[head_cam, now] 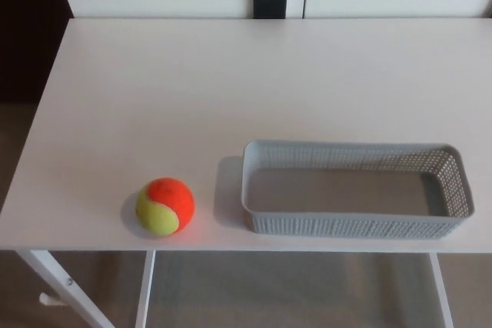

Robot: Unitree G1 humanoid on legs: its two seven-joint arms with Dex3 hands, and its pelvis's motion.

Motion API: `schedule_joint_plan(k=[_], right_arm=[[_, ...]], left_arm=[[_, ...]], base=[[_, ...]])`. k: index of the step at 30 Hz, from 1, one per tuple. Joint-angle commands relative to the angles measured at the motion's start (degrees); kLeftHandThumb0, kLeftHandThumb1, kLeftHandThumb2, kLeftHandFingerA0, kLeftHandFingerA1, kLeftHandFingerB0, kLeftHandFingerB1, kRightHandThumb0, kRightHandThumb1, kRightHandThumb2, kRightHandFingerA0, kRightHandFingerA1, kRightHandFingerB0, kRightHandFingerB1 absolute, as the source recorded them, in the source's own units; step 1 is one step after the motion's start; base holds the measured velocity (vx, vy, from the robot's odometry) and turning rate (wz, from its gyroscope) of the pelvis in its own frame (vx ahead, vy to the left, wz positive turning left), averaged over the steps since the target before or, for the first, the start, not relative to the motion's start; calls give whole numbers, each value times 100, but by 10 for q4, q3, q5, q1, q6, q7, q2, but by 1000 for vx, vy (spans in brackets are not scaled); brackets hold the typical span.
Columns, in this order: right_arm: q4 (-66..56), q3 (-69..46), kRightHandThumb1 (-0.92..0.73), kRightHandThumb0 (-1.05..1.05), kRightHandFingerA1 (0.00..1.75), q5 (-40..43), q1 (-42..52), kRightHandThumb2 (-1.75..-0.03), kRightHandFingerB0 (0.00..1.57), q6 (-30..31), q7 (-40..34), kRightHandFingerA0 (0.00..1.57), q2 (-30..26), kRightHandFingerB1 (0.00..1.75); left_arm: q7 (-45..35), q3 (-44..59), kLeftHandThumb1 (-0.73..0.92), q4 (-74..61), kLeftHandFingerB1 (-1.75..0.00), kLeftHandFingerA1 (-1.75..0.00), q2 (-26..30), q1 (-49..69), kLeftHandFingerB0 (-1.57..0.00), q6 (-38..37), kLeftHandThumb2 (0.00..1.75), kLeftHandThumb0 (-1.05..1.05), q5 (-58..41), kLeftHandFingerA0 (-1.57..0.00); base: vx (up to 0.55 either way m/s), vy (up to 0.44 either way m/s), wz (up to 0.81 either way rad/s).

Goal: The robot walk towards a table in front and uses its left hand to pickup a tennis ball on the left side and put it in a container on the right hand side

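Head view: a white table fills most of the picture. The tennis ball, orange and yellow-green, rests on the table near its front edge, on the left. To its right, close by but not touching, stands a grey perforated container, long and shallow, with nothing in it. A small black object sits beyond the table's far edge. Neither hand is in view, so how their fingers stand cannot be told.

**Cropped and hidden bits**

In my view the table ran off the right edge. Its white legs were cropped at the bottom. The far rim hid the dark thing's lower part, so I couldn't identify it. The basket's near wall hid some of the inner floor.
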Motion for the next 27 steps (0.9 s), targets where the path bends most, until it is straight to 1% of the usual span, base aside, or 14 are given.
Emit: schedule_joint_plan(k=[1, 2, 3, 4, 5, 7, 9, 10, 14, 15, 17, 22, 23, 27], right_arm=[[0, 1, -51, -53, 40, 1, 7, -56, 40, 3, 0, 49, 0, 36], [4, -3, -51, -49, 40, 6, 2, -55, 39, 7, 3, 49, -2, 35], [7, -6, -51, -49, 40, 9, -2, -55, 39, 10, 5, 49, -4, 35], [15, -9, -42, -53, 51, 12, -12, -73, 35, 13, 6, 46, -4, 45], [22, -9, -42, -53, 51, 12, -19, -73, 35, 14, 4, 46, -3, 45], [27, -9, -42, -53, 51, 11, -24, -73, 35, 16, 3, 48, -2, 45], [24, -3, -43, -56, 50, 2, -23, -74, 33, 15, -2, 47, -7, 45], [17, -1, -51, -49, 40, -1, -19, -56, 39, 17, -5, 53, -7, 36], [17, -1, -51, -48, 40, -1, -19, -55, 39, 16, -7, 52, -6, 35], [16, 0, -43, -52, 50, -3, -17, -74, 34, 16, -10, 48, -5, 45], [19, 1, -43, -51, 50, -5, -17, -73, 34, 14, -14, 47, -4, 45], [19, 2, -43, -51, 50, -9, -20, -73, 34, 12, -17, 47, -6, 45], [18, 0, -43, -53, 51, -4, -21, -74, 34, 9, -8, 48, -6, 46], [10, 2, -43, -52, 52, -9, -27, -74, 35, 7, -15, 48, -7, 46]], left_arm=[[17, -14, 44, -35, -41, -45, 12, 27, -33, -19, 62, -33, 30, -39], [-25, -40, 45, -147, -38, -42, 15, 83, -26, -19, 63, -38, 13, -29], [-57, -58, 45, -230, -38, -42, 17, 124, -26, -20, 63, -38, 0, -29], [-111, -89, 41, -375, -39, -45, 37, 197, -21, -43, 68, -52, -32, -28], [-138, -105, 41, -455, -39, -45, 58, 237, -21, -70, 68, -52, -57, -28], [-152, -113, 41, -547, -39, -46, 80, 273, -19, -89, 70, -55, -83, -27], [-145, -106, 39, -763, -38, -43, 120, 332, -18, -119, 65, -46, -156, -26], [-138, -93, 37, -828, -37, -44, 128, 336, -19, -128, 63, -43, -181, -28], [-129, -69, 36, -885, -37, -44, 127, 325, -20, -127, 62, -43, -200, -29], [-103, -49, 19, -929, -53, -54, 121, 290, -12, -105, 80, -21, -200, -13], [-40, -12, 14, -1002, -53, -54, 99, 187, -12, -46, 78, -22, -173, -13], [-22, -6, 17, -1021, -52, -54, 85, 152, -11, -10, 79, -22, -156, -11], [-4, -3, 34, -1007, -37, -45, 70, 74, -19, 21, 64, -50, -112, -21], [0, -3, 35, -939, -44, -47, 66, -74, -10, 68, 62, -48, -51, -15]], base=[[0, 0, 0], [0, 0, 0], [0, 0, 0], [0, 0, 0], [0, 0, 0], [0, 0, 0], [0, 0, 0], [0, 0, 0], [0, 0, 0], [0, 0, 0], [0, 0, 0], [0, 0, 0], [0, 0, 0], [0, 0, 0]])
